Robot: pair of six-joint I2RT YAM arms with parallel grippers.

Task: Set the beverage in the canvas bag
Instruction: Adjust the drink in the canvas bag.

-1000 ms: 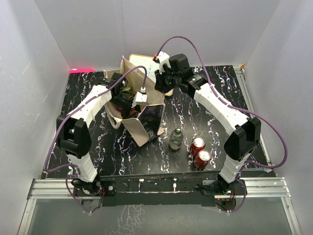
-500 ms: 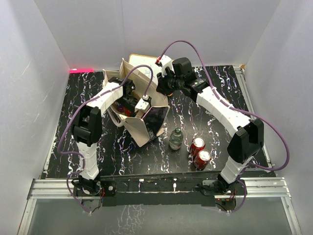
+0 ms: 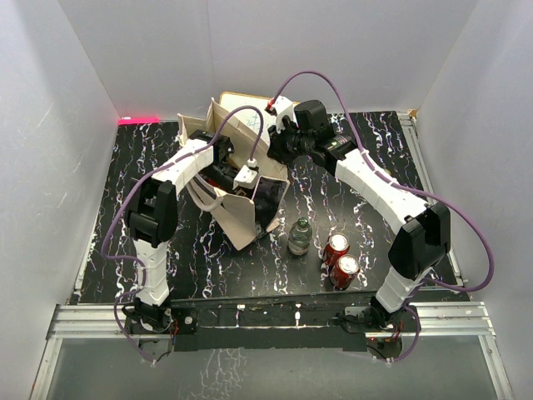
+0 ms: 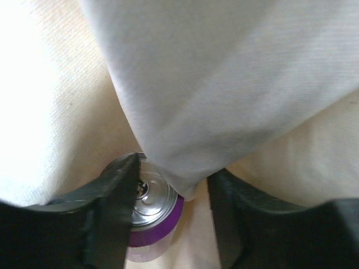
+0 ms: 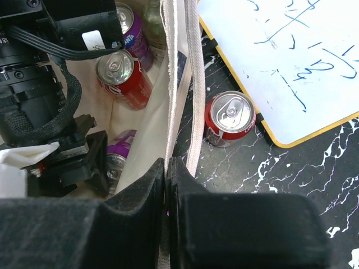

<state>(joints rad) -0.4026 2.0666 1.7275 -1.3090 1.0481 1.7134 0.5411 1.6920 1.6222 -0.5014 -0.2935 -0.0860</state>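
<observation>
Apparently the right gripper (image 5: 167, 162) was pinched shut on the rim of the canvas bag (image 3: 240, 223). I judge that it held this edge up so that the mouth was wide enough for the other arm. The left gripper (image 4: 174, 174) was deep inside the bag. Its jaws stood apart, with a fold of the cloth hanging between them, and they did not clamp anything. A purple can (image 4: 152, 217) lay just beside one finger, but I cannot tell whether the finger touched it. This beverage was probably the one just set down, so it was already in the bag, near the bottom. A red can (image 5: 120, 70) and a second purple can (image 5: 133, 31) lay there too. The bag itself was of soft beige cloth with a dark printed panel on its broad side and a woven handle (image 5: 193, 84) hanging loose, and it sagged where nothing held it. Outside it, a bottle (image 3: 300, 237) and two red cans (image 3: 340, 257) waited on the black marbled worktop (image 3: 383, 142), near the bag. Another red can (image 5: 230, 117) stood just beside a white board (image 5: 291, 56).
</observation>
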